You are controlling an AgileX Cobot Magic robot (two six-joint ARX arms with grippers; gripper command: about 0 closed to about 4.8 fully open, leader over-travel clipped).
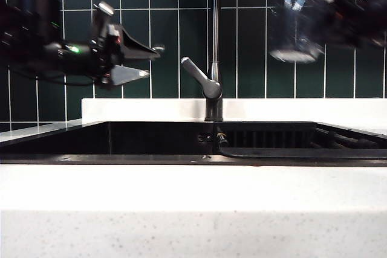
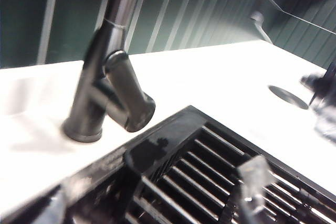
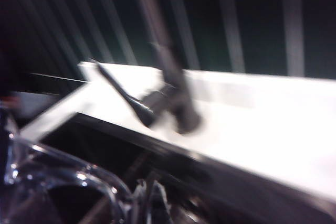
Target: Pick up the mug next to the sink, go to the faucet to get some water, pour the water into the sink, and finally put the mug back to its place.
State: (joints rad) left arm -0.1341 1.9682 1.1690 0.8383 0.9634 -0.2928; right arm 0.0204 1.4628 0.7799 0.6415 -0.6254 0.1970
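Note:
The faucet (image 1: 213, 40) stands behind the black sink (image 1: 151, 140), its lever (image 1: 198, 75) angled toward the left. My left gripper (image 1: 147, 61) hovers left of the lever, level with it, open and holding nothing. In the left wrist view the faucet (image 2: 107, 85) is close ahead, and my left gripper (image 2: 149, 205) hangs short of the ribbed rack (image 2: 210, 177). High on the right, blurred by motion, my right gripper (image 1: 323, 13) is shut on the clear mug (image 1: 294, 28). The right wrist view shows the mug's rim (image 3: 58, 174) against the fingers (image 3: 152, 203), with the faucet (image 3: 168, 90) beyond.
A white counter (image 1: 181, 191) runs along the front of the sink and a white ledge (image 1: 145, 108) behind it, under dark green wall tiles (image 1: 163, 28). A dark round mark (image 2: 286, 97) lies on the counter right of the faucet.

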